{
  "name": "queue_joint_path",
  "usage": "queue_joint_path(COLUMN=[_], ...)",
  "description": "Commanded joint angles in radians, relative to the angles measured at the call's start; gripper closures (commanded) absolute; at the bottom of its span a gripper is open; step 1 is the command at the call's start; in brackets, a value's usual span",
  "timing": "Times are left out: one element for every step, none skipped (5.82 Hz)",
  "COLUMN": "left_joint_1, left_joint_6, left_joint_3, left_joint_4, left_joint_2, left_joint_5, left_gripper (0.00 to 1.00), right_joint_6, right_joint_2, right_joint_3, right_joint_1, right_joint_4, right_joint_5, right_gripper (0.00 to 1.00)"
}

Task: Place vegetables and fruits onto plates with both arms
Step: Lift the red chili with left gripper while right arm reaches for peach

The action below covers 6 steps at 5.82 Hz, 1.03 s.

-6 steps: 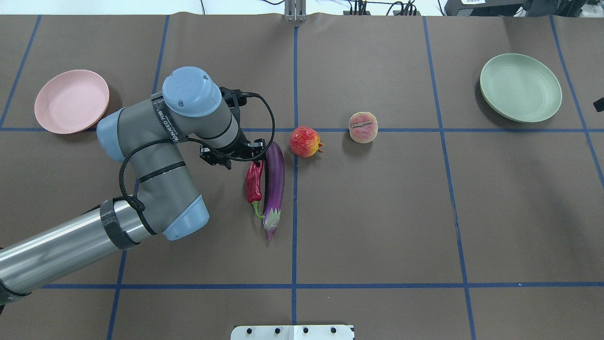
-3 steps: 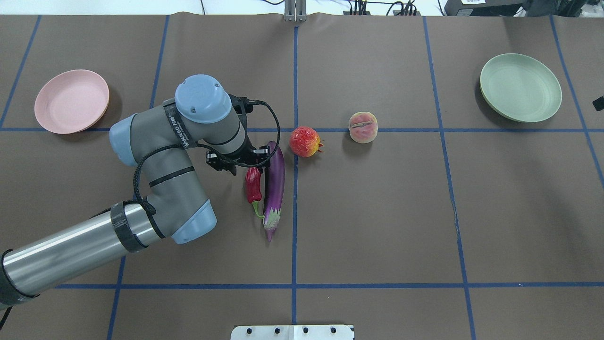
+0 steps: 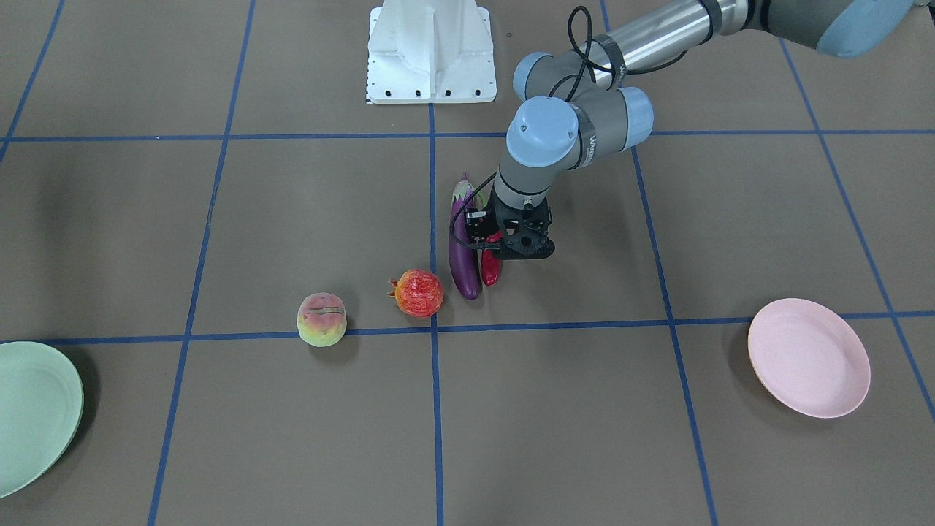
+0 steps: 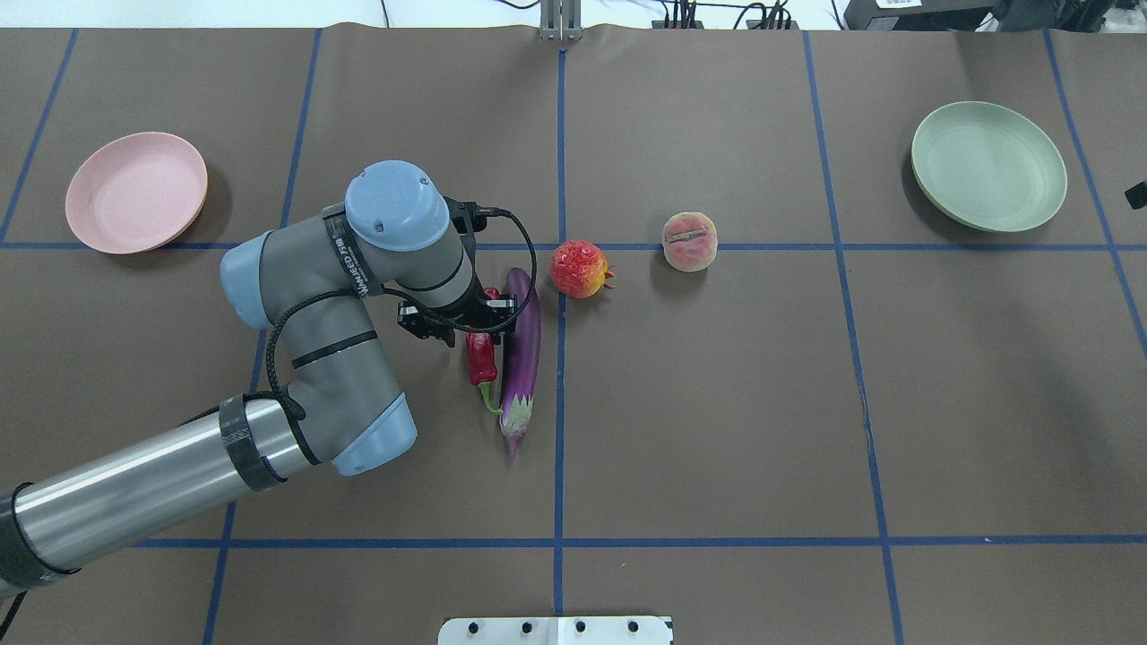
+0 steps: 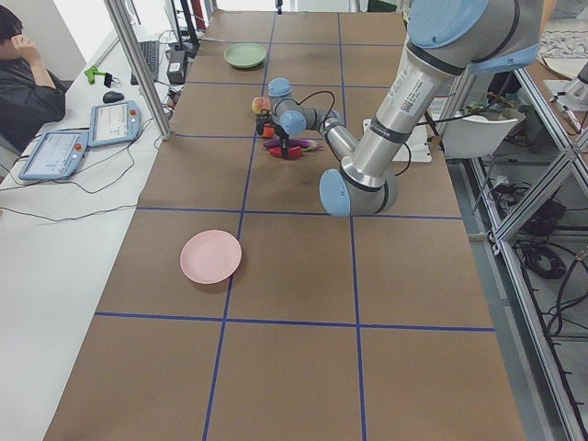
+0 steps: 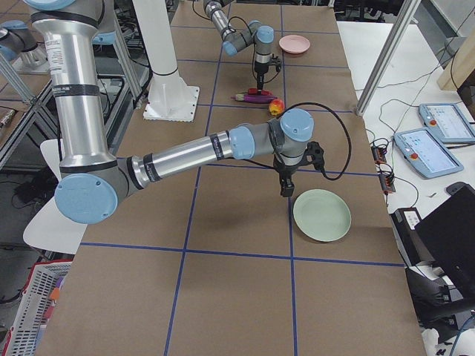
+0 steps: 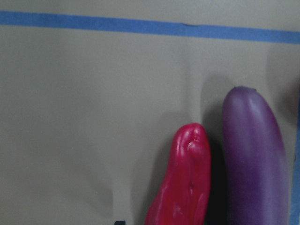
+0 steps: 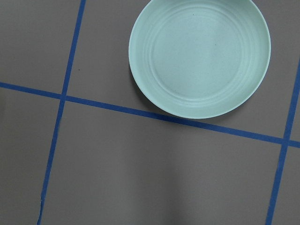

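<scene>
You have not got anything onto a plate yet. The pink plate (image 4: 134,191) at the left end of the bench (image 4: 717,403) and the green plate (image 4: 988,166) at the right end are both bare, and all four items lie on the bench near its middle. By my reading the task is at its first pick, with four placements still to do.

Your left gripper (image 3: 509,245) is down low over the blunt end of the chili (image 4: 482,356), the end away from the robot. Its fingers can be seen in the side views, but the wrist camera shows nothing of them (only a black speck at the bottom edge). It is partly open, though I cannot tell whether it is closing; the chili looks to be resting on the bench, not lifted.

Your right gripper (image 6: 285,189) hangs just beside the green plate, well apart from the fruit. It is wide open.

The chili is short, dark red and wrinkled, with a glossy skin and a thin green stem pointing back toward the robot. It lies close alongside the eggplant (image 4: 522,345), on its left. The wrist camera shows a narrow dark gap between their tips, so there is little room on that side. The eggplant is long, slim and shiny purple, with its pale cap toward the robot. The pomegranate (image 4: 579,268) sits just past the eggplant's tip to the right, with the peach (image 4: 689,240) farther right on the blue line.
</scene>
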Motion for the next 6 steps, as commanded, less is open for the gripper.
queue_joint_path(left_joint_1=[0.011, 0.013, 0.011, -0.004, -0.054, -0.102], left_joint_6=[-0.006, -0.007, -0.009, -0.075, -0.081, -0.078], left_joint_3=[0.003, 0.000, -0.003, -0.019, -0.033, -0.036], left_joint_4=[0.000, 0.000, 0.001, 0.003, 0.011, 0.017], left_joint_2=[-0.001, -0.003, -0.001, 0.006, 0.007, 0.008], left_joint_5=[-0.002, -0.002, -0.002, 0.000, -0.003, -0.009], left_gripper=[0.46, 0.66, 0.95, 1.00, 1.00, 1.00], right_joint_6=[0.000, 0.001, 0.003, 0.003, 0.012, 0.065], right_joint_2=[0.002, 0.008, 0.037, 0.065, 0.083, 0.128], right_joint_3=[-0.002, -0.002, -0.003, -0.012, -0.012, -0.012], right_joint_1=[0.000, -0.002, -0.008, -0.009, -0.014, -0.031], right_joint_4=[0.000, 0.000, -0.005, -0.008, -0.009, -0.012], right_joint_5=[0.000, 0.001, 0.000, 0.003, 0.004, 0.009], right_gripper=[0.00, 0.00, 0.00, 0.00, 0.00, 0.00])
